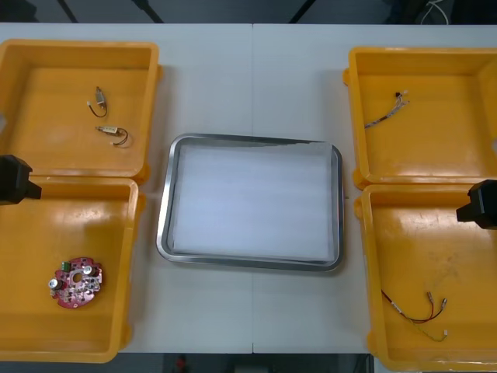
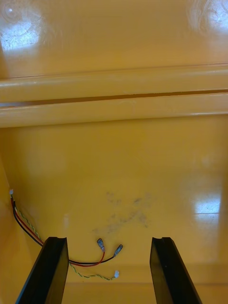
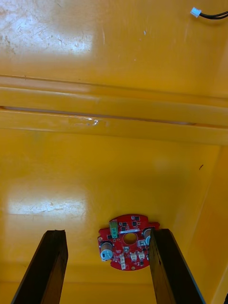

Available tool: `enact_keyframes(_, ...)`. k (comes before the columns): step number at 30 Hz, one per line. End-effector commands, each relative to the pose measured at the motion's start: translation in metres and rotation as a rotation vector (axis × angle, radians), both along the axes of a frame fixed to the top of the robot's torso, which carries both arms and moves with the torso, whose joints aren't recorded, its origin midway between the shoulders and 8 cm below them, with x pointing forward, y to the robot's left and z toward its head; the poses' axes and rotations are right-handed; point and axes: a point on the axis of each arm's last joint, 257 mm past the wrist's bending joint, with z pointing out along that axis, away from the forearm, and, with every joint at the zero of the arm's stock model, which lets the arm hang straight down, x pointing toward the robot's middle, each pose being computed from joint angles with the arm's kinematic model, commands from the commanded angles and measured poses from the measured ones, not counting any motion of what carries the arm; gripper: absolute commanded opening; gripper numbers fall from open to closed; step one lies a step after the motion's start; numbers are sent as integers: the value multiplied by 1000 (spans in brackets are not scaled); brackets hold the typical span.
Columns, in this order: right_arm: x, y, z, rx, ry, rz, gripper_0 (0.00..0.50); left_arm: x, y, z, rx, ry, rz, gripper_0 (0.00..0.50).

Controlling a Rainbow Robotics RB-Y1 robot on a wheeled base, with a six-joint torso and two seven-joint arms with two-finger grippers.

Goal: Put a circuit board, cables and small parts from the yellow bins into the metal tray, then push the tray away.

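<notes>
Looking down from the front, a shiny rectangular metal tray (image 1: pixel 165 210) with a white inside sits on the light bench (image 1: pixel 248 78), between four yellow plastic bins. The far left yellow bin (image 1: pixel 46 148) holds two small metal parts (image 1: pixel 115 135) with thin leads. The near left yellow bin (image 1: pixel 46 225) holds a round red circuit board (image 1: pixel 76 282). A twisted blue and white cable (image 1: pixel 386 110) lies in the far right yellow bin (image 1: pixel 435 155), and a thin red and yellow cable (image 1: pixel 415 311) lies in the near right yellow bin (image 1: pixel 435 241). The left arm (image 1: pixel 14 180) and right arm (image 1: pixel 481 203) show at the picture's sides, over the near bins.

In the right wrist view, the right gripper (image 2: pixel 109 239) hangs with its fingers spread wide and gripping nothing, above the near right bin's floor. The red and yellow cable's plug ends lie between the fingers.

In the left wrist view, the left gripper (image 3: pixel 108 232) is likewise spread and gripping nothing. The red board lies on the bin floor between its fingers, close to one of them.
</notes>
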Motion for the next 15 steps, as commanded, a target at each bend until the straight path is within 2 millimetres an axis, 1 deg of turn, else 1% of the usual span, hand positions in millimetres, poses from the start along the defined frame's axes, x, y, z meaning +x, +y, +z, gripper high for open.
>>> enact_keyframes(1, 3, 12, 7, -26, -24, 84, 500, 10, 13, 31, 60, -51, -30, 500)
enact_keyframes(15, 3, 12, 7, -26, -24, 84, 500, 10, 13, 31, 60, -51, -30, 500)
